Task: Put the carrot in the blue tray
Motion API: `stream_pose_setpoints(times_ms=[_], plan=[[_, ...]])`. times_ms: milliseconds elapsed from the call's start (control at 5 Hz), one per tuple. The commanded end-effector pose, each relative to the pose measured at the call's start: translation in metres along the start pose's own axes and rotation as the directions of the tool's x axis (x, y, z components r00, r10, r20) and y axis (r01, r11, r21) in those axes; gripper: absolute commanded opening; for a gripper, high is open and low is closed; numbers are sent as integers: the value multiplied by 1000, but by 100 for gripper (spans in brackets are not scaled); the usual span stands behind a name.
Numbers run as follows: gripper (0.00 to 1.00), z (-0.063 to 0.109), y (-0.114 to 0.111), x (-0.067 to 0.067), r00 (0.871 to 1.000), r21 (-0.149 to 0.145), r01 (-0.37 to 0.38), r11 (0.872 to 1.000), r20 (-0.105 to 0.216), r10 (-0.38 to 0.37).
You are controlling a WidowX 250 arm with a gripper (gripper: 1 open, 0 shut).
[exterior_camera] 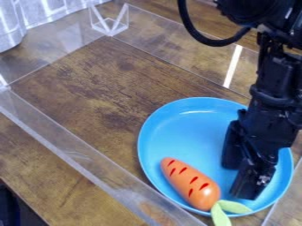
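- Down over the right side of the dish, the black pincer (pixel 252 177) points steeply at the blue tray (pixel 177 132), its fingers (pixel 250 182) spread apart with nothing between them.
- Its fingertips sit low over the tray floor; whether they touch the plastic cannot be told from this angle.
- Above the pincer the dark arm (pixel 277 84) rises out of the top right of the view, with a black cable (pixel 200 33) looping beside it.
- Just left of the pincer, apart from it, the carrot (pixel 189 181) lies inside the blue tray near its front rim, orange with short dark-red stripes.
- Its light-green leafy stub (pixel 231 208) points toward the lower right and reaches the tray's rim.
- Beneath the tray is a dark wooden tabletop (pixel 106 88), with the tray at its near right part.
- Clear plastic walls (pixel 71 154) border the wood along the near-left and far sides.
- At the far side, a small clear triangular stand (pixel 112 18) is upright.
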State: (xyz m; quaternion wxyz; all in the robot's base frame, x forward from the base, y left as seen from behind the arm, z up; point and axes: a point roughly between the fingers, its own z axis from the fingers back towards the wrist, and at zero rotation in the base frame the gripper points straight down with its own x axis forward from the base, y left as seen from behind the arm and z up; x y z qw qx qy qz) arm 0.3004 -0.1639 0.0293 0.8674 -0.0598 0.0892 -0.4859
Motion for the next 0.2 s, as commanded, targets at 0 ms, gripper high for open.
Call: stream_pose_setpoints(times_ms=[0], plan=[[100,6,6,3,1000,22,-5,1000,22,4]])
